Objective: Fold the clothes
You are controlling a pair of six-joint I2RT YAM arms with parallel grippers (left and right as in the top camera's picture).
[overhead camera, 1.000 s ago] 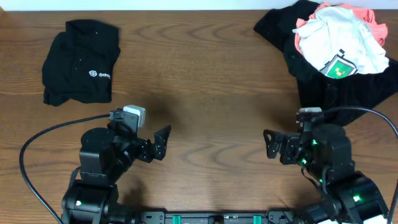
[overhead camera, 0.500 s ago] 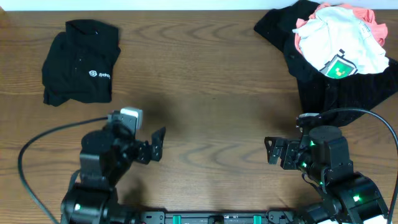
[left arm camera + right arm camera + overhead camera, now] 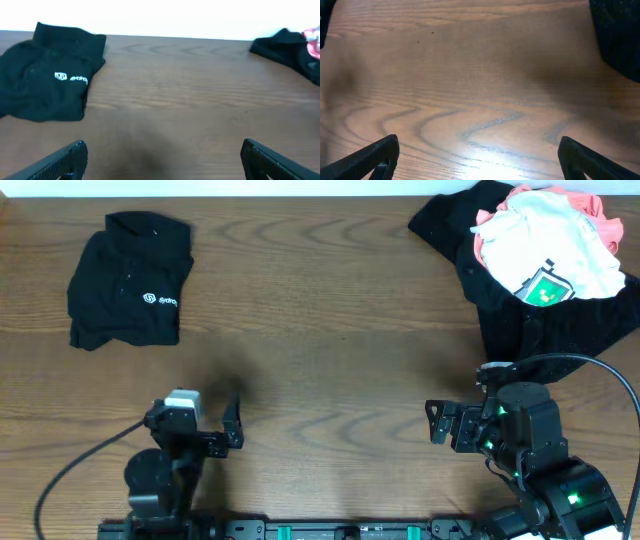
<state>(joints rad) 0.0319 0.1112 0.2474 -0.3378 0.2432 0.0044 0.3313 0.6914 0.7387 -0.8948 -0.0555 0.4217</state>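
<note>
A black shirt [image 3: 130,290] lies folded at upper left, a soft squarish bundle with a small white logo; the unfolded clothes heap at upper right, a crumpled white shirt [image 3: 545,240] over a coral-pink one [image 3: 485,245] on limp black cloth [image 3: 540,325]; the left claw [image 3: 162,152] and right claw [image 3: 480,147] hang spread and empty low in frame over the wood-grain table [image 3: 330,330]; next, likely, one garment must be drawn from the heap and spread flat.
</note>
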